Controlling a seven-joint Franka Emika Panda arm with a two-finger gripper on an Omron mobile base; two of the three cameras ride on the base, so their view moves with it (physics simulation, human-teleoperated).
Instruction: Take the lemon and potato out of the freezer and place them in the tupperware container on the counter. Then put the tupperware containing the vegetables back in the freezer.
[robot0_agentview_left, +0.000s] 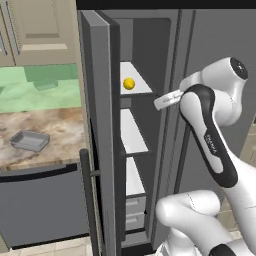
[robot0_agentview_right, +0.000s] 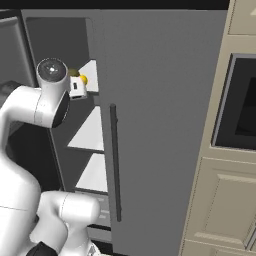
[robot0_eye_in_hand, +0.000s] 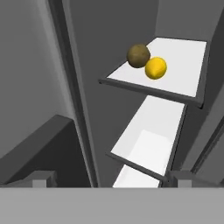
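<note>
Kitchen counter (robot0_agentview_left: 45, 120) carries the tupperware container (robot0_agentview_left: 30, 141), long axis slanting, far left of the tool (robot0_eye_in_hand: 109, 181). Tall freezer (robot0_agentview_left: 100, 130) stands open. On its upper shelf (robot0_eye_in_hand: 175, 74) ahead of the spread, empty tool, potato (robot0_eye_in_hand: 138, 55) touches lemon (robot0_eye_in_hand: 155, 68).

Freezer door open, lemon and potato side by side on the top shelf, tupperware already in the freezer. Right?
Not quite. The tupperware container is on the counter, as the left base view shows. The lemon and potato do sit together on the top shelf of the open freezer.
</note>
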